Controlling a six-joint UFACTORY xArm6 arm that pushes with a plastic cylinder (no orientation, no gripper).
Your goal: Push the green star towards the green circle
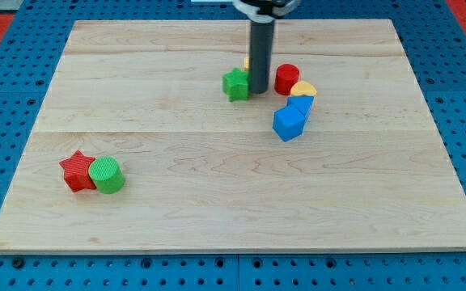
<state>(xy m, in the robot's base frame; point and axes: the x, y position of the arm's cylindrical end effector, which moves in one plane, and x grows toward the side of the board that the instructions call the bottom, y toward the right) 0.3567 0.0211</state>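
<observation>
The green star point(235, 84) lies on the wooden board near the view's top centre. My tip point(259, 90) stands right beside it on its right side, touching or nearly touching it. The green circle point(107, 175), a short cylinder, sits far off at the view's lower left, touching a red star point(77, 170) on its left.
A red cylinder point(287, 79) stands just right of my tip. A yellow block point(303, 89) and two blue blocks point(290, 123) cluster below and right of it. A bit of another yellow block point(247, 62) peeks out behind the rod. The board's edge point(233, 249) meets a blue pegboard.
</observation>
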